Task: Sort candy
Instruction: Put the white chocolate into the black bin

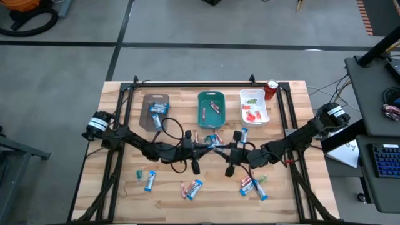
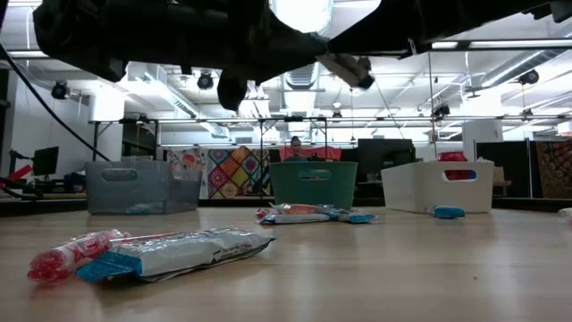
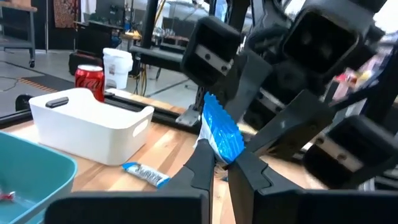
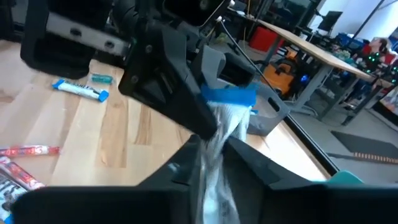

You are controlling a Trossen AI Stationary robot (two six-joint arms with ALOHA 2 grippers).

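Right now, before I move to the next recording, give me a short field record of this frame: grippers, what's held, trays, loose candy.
left gripper: mid-table, jaws shut on blue-and-white bar
right gripper: facing the left one, jaws around the same bar; release unclear
trays: brown tray, teal tray, white tray along far edge
red can: beside white tray
loose candy: scattered on near table half

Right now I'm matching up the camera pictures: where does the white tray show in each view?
High view: white tray at the table's far edge, right of centre.
Low view: tray at the back, right of centre.
Left wrist view: tray on the picture's left side.
Right wrist view: not in it.
Shared landmark: the teal tray next to it, seen in the high, low and left wrist views.
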